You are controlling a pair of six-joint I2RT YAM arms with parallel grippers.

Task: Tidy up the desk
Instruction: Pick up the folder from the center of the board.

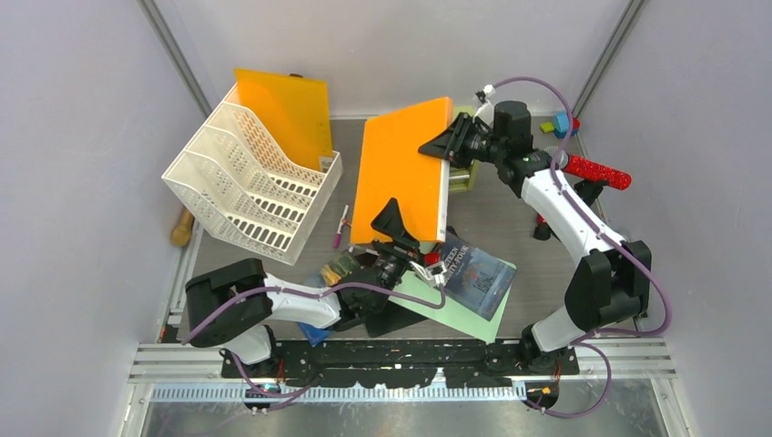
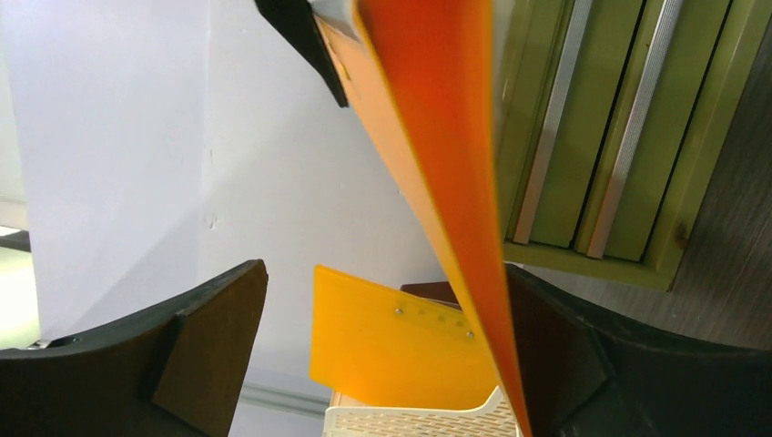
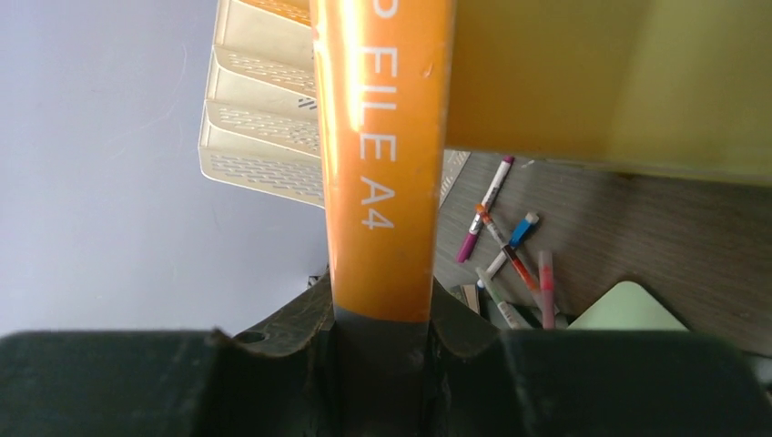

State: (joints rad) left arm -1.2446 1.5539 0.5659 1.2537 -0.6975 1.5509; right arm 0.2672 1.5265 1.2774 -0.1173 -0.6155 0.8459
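An orange A4 file folder point(image 1: 401, 168) is lifted off the dark wood-grain desk point(image 1: 510, 218), tilted, with my right gripper point(image 1: 452, 146) shut on its spine point(image 3: 380, 182) at the far right edge. My left gripper point(image 1: 398, 228) stands open at the folder's near edge. In the left wrist view its jaws are wide apart point(image 2: 382, 355), and the folder's edge point(image 2: 437, 137) runs down against the right finger point(image 2: 564, 355), with a clear gap to the left finger point(image 2: 209, 346). In the right wrist view both pads press on the spine point(image 3: 380, 319).
A white slotted file rack point(image 1: 250, 182) at the back left holds a second orange folder point(image 1: 282, 109). A yellow-green drawer cabinet point(image 2: 592, 137) sits behind the lifted folder. Several pens point(image 3: 510, 246), a book point(image 1: 473, 273) on a green sheet point(image 1: 455, 309), and a red roller point(image 1: 596, 171) lie about.
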